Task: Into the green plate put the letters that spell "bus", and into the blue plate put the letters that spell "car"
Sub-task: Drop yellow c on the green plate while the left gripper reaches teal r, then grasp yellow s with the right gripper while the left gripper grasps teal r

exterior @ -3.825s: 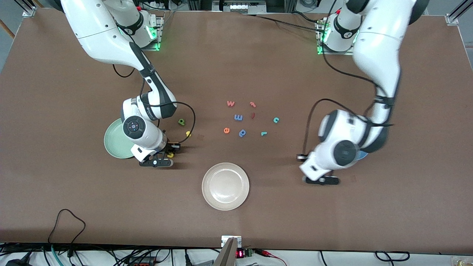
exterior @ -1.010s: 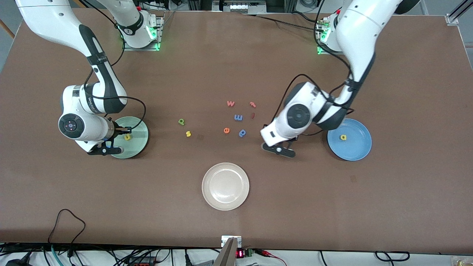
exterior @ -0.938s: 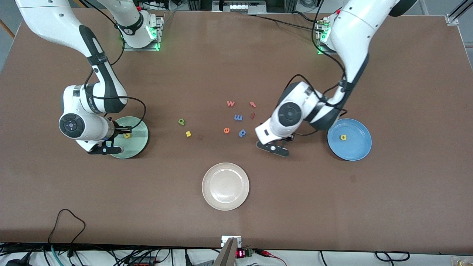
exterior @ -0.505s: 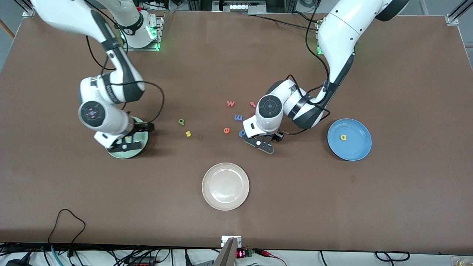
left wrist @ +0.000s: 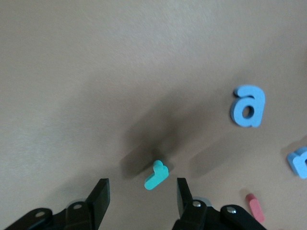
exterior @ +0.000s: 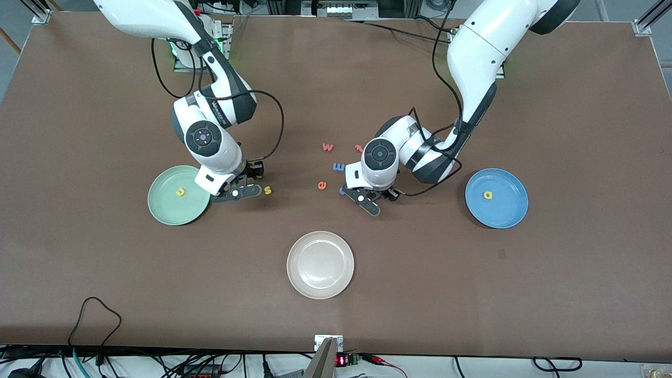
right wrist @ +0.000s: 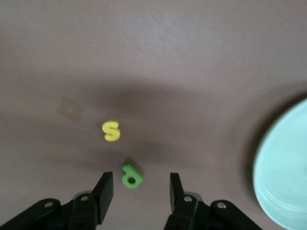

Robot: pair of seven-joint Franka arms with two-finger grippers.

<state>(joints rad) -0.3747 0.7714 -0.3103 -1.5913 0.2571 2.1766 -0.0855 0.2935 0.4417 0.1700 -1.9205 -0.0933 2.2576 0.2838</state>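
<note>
Looking down from the front camera with twelve o'clock at the robots' bases, the green plate (exterior: 163, 210) sits at about nine o'clock on the table with the yellow "u" (exterior: 180, 192) in it. The blue plate (exterior: 506, 212) sits at three o'clock and holds the yellow "a" (exterior: 487, 195). The off-white plate (exterior: 320, 241) lies toward six, bare. The right gripper (exterior: 237, 192) hangs low over the table just off the green plate's three o'clock edge, and the yellow "s" (exterior: 268, 190) lies on the table just beside it. The left gripper (exterior: 363, 202) hangs low over the loose letters in the middle, with the orange "e" (exterior: 322, 185) at its nine o'clock. The teal "c" is hidden from here, I'd guess under that arm.

In the left wrist view the jaws stand wide and hold nothing. The teal "r" (left wrist: 156, 175) lies flat on the table, partly inside the gap and clear of both fingers (left wrist: 99, 199), its stem slanting across the gap. A straight descent should bracket it. A blue letter (left wrist: 248, 106) lies well clear.

In the right wrist view the jaws are likewise open and empty. The green "p" (right wrist: 132, 176) lies in the gap near the fingertips (right wrist: 104, 191), touching neither, with the "s" a little farther out. The right arm is plainly the nearer one for both.
</note>
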